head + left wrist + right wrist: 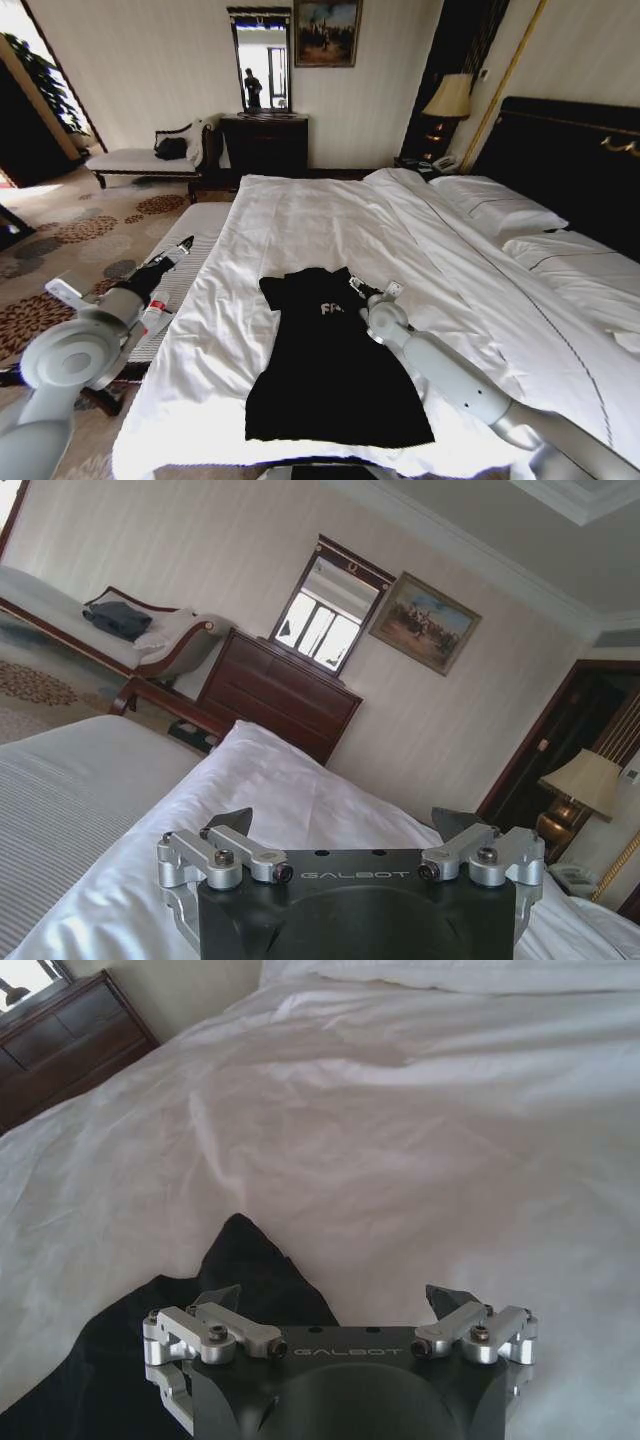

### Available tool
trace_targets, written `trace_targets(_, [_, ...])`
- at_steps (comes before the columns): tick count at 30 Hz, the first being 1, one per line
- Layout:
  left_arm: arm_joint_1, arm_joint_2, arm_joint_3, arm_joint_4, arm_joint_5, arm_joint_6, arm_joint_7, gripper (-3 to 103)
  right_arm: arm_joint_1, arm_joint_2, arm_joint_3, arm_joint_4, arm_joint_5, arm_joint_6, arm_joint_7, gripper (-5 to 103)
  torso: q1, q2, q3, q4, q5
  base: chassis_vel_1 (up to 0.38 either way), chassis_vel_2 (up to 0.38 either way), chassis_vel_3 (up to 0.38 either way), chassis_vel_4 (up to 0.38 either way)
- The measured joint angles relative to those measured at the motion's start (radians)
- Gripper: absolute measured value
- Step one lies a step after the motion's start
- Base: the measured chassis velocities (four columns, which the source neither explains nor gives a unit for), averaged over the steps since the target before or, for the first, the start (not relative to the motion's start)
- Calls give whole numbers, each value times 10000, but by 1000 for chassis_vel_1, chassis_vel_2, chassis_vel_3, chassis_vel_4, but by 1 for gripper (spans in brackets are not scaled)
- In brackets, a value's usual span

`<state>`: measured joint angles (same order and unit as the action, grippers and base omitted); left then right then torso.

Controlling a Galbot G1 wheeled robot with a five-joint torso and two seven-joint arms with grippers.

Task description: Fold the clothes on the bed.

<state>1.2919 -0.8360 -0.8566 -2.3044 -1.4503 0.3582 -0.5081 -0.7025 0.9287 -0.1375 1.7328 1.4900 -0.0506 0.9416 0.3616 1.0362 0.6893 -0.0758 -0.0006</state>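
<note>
On the near part of the bed (300, 215), over wrinkled white sheets, the black T-shirt (330, 365) lies flat with its long axis running from the foot edge toward the far side of the mattress, collar end away from the robot and hem nearest it. Its soft fabric widens toward the hem, one short sleeve pokes out at the left, and white lettering marks the chest. The right end effector (337, 1302) hovers at the shirt's right shoulder, fingers spread wide and holding nothing, a dark fold of the shirt below it. The left end effector (345, 828) hangs off the bed's left side above a striped white bench (195, 250), also spread wide and empty.
</note>
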Motion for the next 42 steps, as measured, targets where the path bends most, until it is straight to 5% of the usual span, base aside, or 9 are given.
trace_targets(5, [-140,-4,166,-63,64,14,-24,100,-563,331,581,52,620,-288,465,100,0,0,0,3,1,0,0,0,0])
trace_targets(16, [158,-21,16,-158,137,19,-48,100,-469,926,602,-622,387,-257,150,100,0,0,0,5,0,0,0,0,0])
trace_targets(17, [225,-36,-35,-156,138,18,-44,100,-409,935,576,-669,314,-203,78,90,0,0,1,4,0,0,0,0,0])
trace_targets(19, [249,-46,-55,-153,140,18,-42,100,-379,935,566,-674,292,-177,54,90,0,0,0,4,0,0,0,0,0])
trace_targets(23, [282,-82,-82,-123,160,18,-36,100,-330,911,554,-595,293,-130,26,68,0,0,0,2,0,0,0,0,0])
trace_targets(25, [273,-90,-71,-118,174,18,-35,100,-329,912,553,-582,293,-125,19,68,0,0,1,2,0,0,0,0,0])
trace_targets(42, [197,-167,154,-22,535,7,-13,100,-236,850,486,-742,-141,160,-499,4,0,0,0,3,0,0,0,0,0])
